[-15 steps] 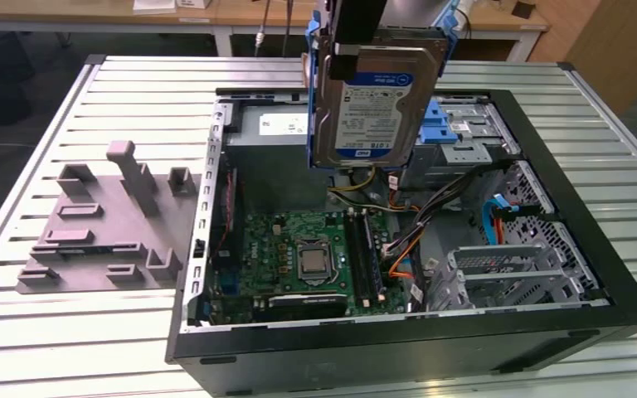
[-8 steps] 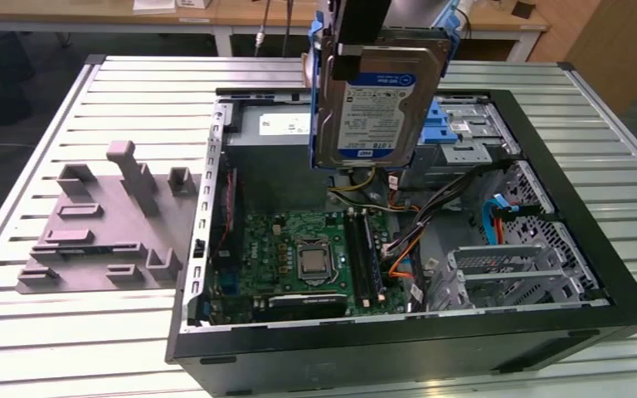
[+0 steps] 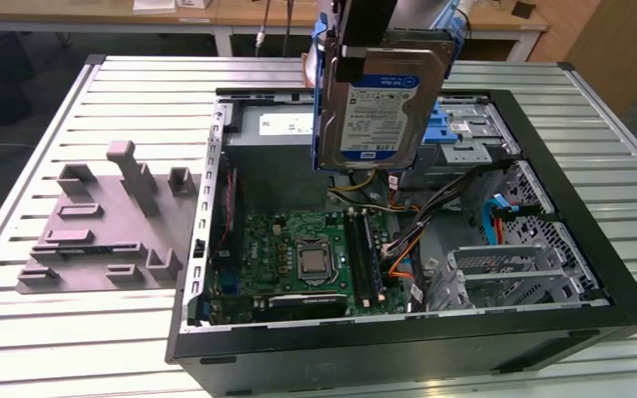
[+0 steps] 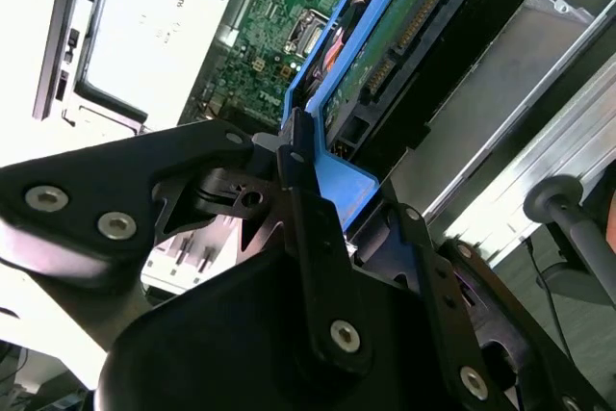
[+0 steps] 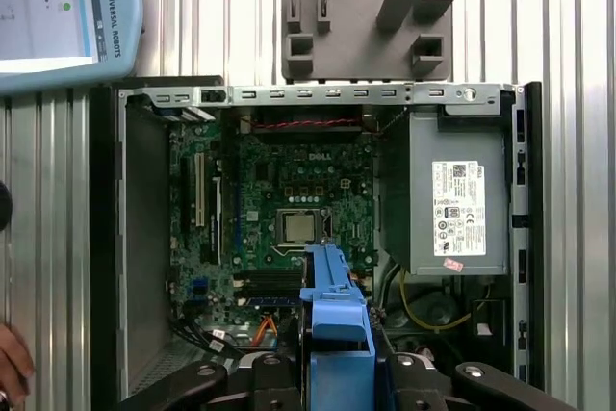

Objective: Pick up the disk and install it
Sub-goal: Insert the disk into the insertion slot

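Where the slatted metal surface (image 3: 31, 166) runs out to the exterior view's left, a grey fixture plate (image 3: 103, 228) with upright pegs and slotted blocks lies flat, just beside the open computer case (image 3: 407, 348). Case is on its side with the side panel off and a black frame all round. Inside, toward that view's left, sits the green motherboard (image 3: 263, 249), with the processor socket (image 3: 314, 261) near its middle. Behind the board is the grey power supply box (image 3: 279, 124) with a white sticker. Over the middle of the case the pincer (image 3: 363, 58) reaches down from the top edge, clamped tight on the disk (image 3: 383, 108). Drive hangs upright in the air, clear of the case interior, not seated in any bay. Its white-and-blue label faces the camera and the blue bracket runs down both long edges. Second wrist view backs up the grip: a black finger (image 4: 294, 175) presses on the blue bracket, with the drive's circuit-board face and connector row beyond it. First wrist view looks straight down past the bracket end (image 5: 332, 305), motherboard and power supply below. Right of the disk in the exterior view is a loose cable bundle (image 3: 451, 199), black, orange and blue. Next is a bright blue latch piece (image 3: 457, 124) at the silver drive bay (image 3: 490, 124). A perforated metal cage (image 3: 517, 269) sits in the near right corner of the case.
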Available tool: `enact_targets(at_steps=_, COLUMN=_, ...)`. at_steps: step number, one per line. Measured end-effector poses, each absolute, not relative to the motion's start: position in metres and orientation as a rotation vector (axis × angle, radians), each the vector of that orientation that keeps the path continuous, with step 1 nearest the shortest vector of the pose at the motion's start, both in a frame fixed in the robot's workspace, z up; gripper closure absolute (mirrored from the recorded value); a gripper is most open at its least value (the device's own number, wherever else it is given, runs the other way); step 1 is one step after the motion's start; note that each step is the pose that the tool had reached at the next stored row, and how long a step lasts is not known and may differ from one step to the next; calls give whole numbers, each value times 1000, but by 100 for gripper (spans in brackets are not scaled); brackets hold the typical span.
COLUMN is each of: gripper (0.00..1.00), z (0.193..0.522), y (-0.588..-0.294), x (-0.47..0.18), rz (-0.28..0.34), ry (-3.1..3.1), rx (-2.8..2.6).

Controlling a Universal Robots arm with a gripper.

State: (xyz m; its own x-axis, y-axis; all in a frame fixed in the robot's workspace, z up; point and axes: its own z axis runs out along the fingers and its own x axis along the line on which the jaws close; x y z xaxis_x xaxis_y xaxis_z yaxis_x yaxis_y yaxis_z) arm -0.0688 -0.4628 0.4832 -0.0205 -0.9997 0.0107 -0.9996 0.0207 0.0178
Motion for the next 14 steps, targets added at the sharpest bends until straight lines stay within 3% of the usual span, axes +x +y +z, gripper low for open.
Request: enact_targets(at_steps=14, gripper=64, z=481, y=-482, x=-59, rz=-13, ry=-2229, rx=2183)
